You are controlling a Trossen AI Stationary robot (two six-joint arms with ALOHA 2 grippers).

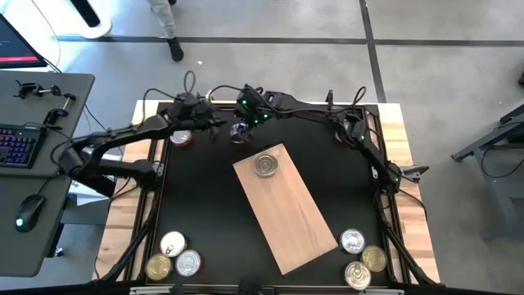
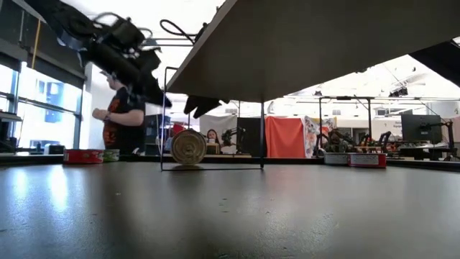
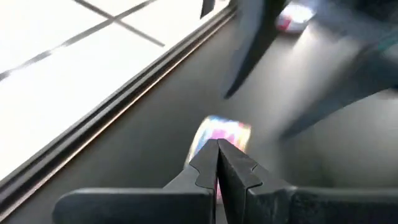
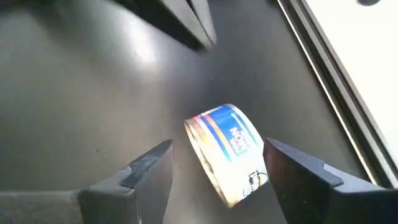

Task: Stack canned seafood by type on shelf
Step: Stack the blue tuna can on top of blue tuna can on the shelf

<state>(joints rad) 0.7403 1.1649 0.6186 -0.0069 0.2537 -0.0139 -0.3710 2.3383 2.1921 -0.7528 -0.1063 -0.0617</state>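
My right gripper (image 4: pixel 217 165) is open at the far side of the table, its two fingers (image 4: pixel 149 165) spread wide on either side of a blue-labelled can (image 4: pixel 229 152) that stands on its edge on the black table (image 1: pixel 205 213). I cannot tell whether either finger touches it. From above, this gripper (image 1: pixel 240 129) sits just beyond the far end of the wooden board (image 1: pixel 286 209), and the low camera shows the same can (image 2: pixel 188 147) upright on its rim like a wheel.

My left gripper (image 3: pixel 217 168) is closed, fingertips pressed together with nothing between them. It points at that same can (image 3: pixel 222 134) from close by, and from above it (image 1: pixel 214 124) hangs just left of the right gripper, near the far edge.

A red-sided can (image 1: pixel 181 138) lies below the left arm near the far left corner. One silver-lidded can (image 1: pixel 266 165) sits flat on the far end of the board, which lies diagonally across the table. At the near left corner three cans (image 1: pixel 173 256) cluster together, touching or almost so; at the near right corner three more (image 1: pixel 361 258) are grouped the same way, all off the board.

Beyond the table a person (image 2: pixel 121 119) in a dark shirt stands in the room.
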